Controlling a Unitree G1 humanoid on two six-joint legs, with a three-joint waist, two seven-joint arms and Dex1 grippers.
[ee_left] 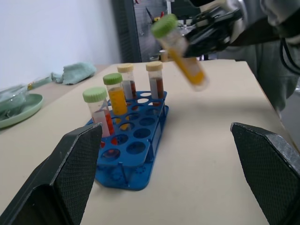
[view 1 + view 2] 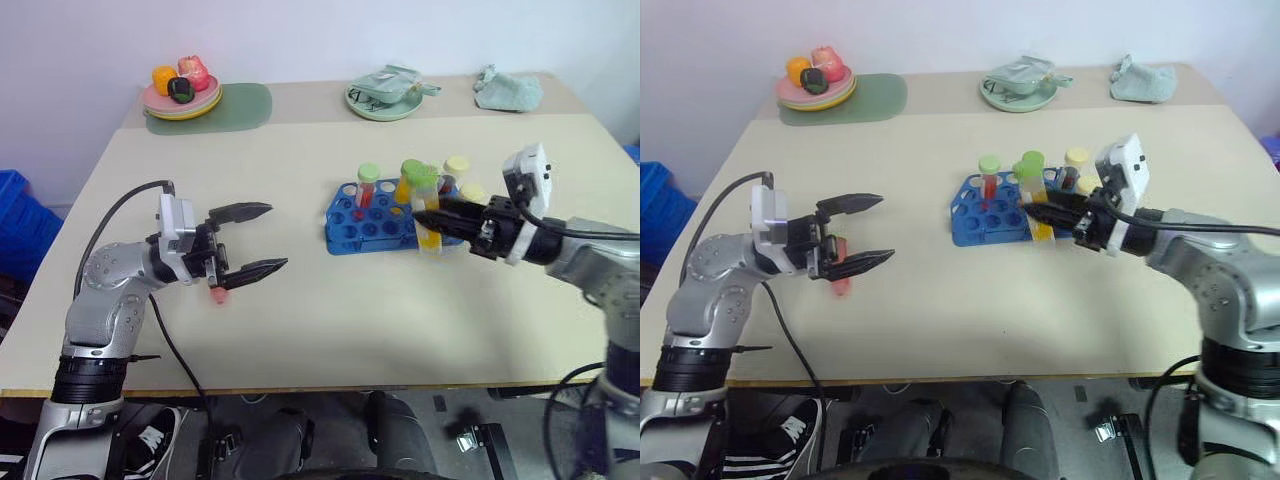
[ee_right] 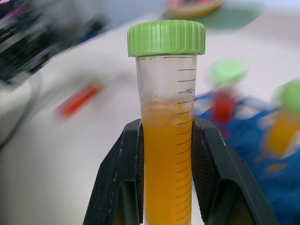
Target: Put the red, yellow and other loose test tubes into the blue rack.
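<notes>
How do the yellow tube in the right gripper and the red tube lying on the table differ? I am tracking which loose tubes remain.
The yellow tube is clamped between the right gripper fingers above the blue rack; the red tube lies loose on the table, under the open left gripper. One holds yellow liquid, the other red. Neither is in the rack yet.

Beige table (image 2: 300, 320), fruit plate (image 2: 181, 100) on green mat (image 2: 245, 105), green dish (image 2: 385, 105) with cloth, crumpled cloth (image 2: 508, 90), blue crate (image 2: 20, 220)

beige table (image 2: 300, 310), blue rack (image 2: 352, 232), red tube (image 2: 219, 295)
</notes>
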